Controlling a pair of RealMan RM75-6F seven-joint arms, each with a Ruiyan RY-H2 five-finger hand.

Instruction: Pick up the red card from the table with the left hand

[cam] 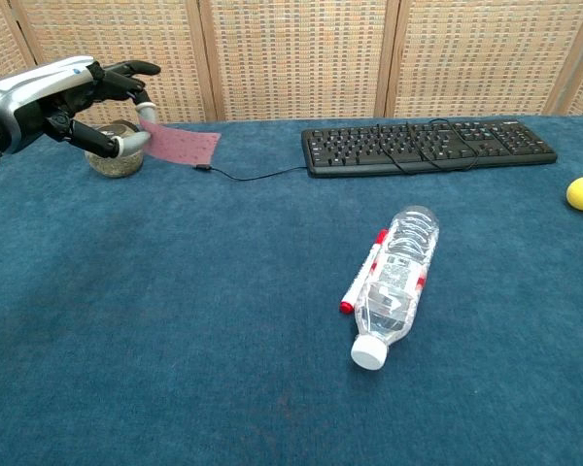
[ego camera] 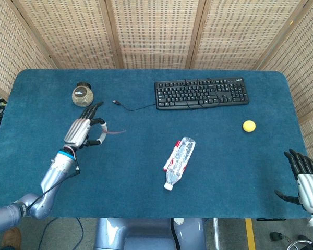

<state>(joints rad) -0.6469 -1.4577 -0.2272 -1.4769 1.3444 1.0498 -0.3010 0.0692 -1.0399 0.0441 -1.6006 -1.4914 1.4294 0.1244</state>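
Observation:
My left hand (ego camera: 83, 130) hangs above the left part of the table and pinches the red card (cam: 181, 146) between thumb and a finger. The card juts out to the right, lifted well off the cloth; in the head view the red card (ego camera: 115, 133) shows as a thin edge. In the chest view the left hand (cam: 73, 102) appears at the upper left, in front of the jar. My right hand (ego camera: 304, 174) stays at the table's near right corner, fingers spread, holding nothing.
A round glass jar (ego camera: 82, 95) stands at the back left. A black keyboard (ego camera: 202, 92) with its cable lies at the back. A plastic bottle (ego camera: 179, 162) lies on its side mid-table beside a red marker (cam: 362, 274). A yellow ball (ego camera: 249, 125) rests at the right.

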